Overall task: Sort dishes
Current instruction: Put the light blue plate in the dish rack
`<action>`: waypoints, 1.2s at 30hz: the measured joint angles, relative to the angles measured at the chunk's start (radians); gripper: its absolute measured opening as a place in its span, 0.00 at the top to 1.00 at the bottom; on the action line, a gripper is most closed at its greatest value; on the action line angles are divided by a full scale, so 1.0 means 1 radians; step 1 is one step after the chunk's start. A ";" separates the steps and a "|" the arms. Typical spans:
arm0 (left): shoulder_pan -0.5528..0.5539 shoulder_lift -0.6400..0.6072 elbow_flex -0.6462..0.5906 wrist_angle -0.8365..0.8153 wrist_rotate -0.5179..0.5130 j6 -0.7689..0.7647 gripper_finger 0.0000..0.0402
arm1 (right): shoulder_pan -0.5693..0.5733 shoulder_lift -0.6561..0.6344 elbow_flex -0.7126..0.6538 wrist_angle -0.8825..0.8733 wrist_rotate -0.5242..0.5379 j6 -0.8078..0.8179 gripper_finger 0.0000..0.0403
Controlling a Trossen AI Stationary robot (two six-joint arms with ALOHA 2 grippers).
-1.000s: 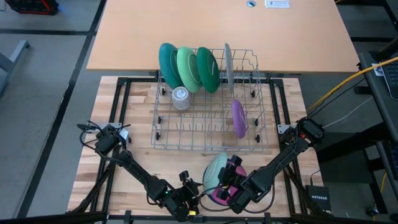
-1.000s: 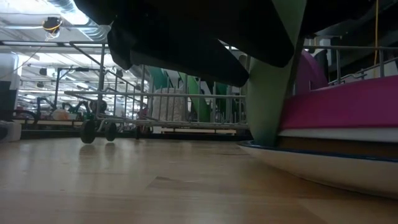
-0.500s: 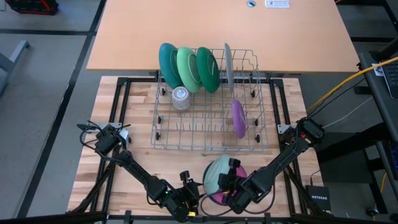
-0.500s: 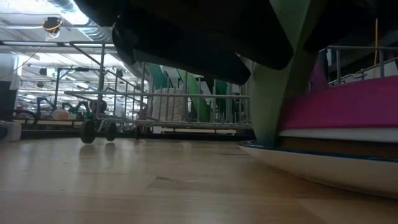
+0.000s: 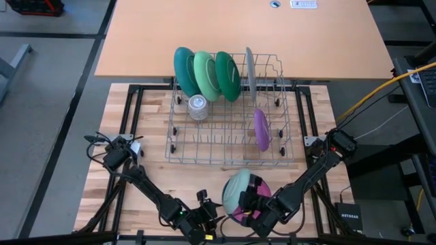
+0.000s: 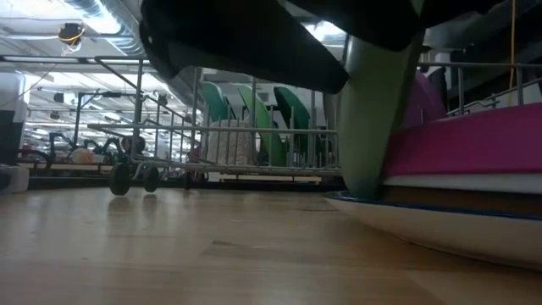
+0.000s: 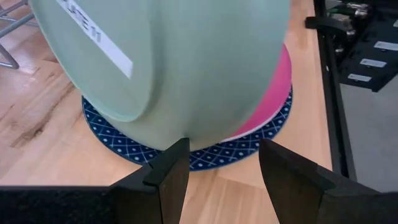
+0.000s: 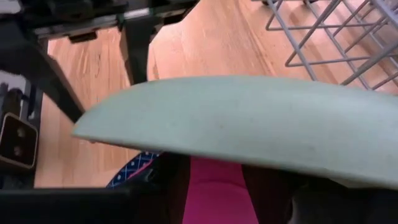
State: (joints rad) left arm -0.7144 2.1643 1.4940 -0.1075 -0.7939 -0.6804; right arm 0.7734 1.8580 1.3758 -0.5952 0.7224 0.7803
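- Left end effector [image 7: 217, 165]: fingers apart, empty, just beside tilted pale green bowl [image 7: 180, 62]; white label visible in left wrist view only.
- Bowl tilted on pink plate [image 7: 273, 93] over blue patterned plate [image 7: 124, 146], near tabletop [image 5: 204, 180] front.
- Right end effector [image 5: 251, 197]: clamped on bowl rim in high view.
- Rack [image 5: 225, 146] behind: green plates [image 5: 208, 73].

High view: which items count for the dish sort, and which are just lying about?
Job:
- pale green bowl, tilted up at the right end effector
- stack under it, pink dish over blue patterned plate
- racked: three green and teal plates, grey plate, purple dish, clear glass
- wire dish rack

Lying about:
- left end effector, open, empty
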 joint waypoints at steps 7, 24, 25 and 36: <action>0.001 0.000 0.000 -0.012 0.011 0.003 0.55 | -0.002 0.000 0.000 0.000 0.000 0.000 0.64; 0.001 0.000 0.000 -0.004 0.009 -0.046 0.55 | -0.002 0.000 0.000 0.004 0.024 0.056 0.64; 0.001 0.000 0.000 -0.004 0.008 -0.057 0.55 | -0.002 0.000 0.000 0.004 0.021 0.074 0.64; 0.033 0.000 0.000 -0.012 -0.076 -0.097 0.55 | -0.002 0.000 0.000 0.025 0.009 0.163 0.64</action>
State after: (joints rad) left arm -0.6811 2.1643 1.4940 -0.1190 -0.8695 -0.7775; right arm 0.7719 1.8580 1.3762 -0.5704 0.7309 0.9432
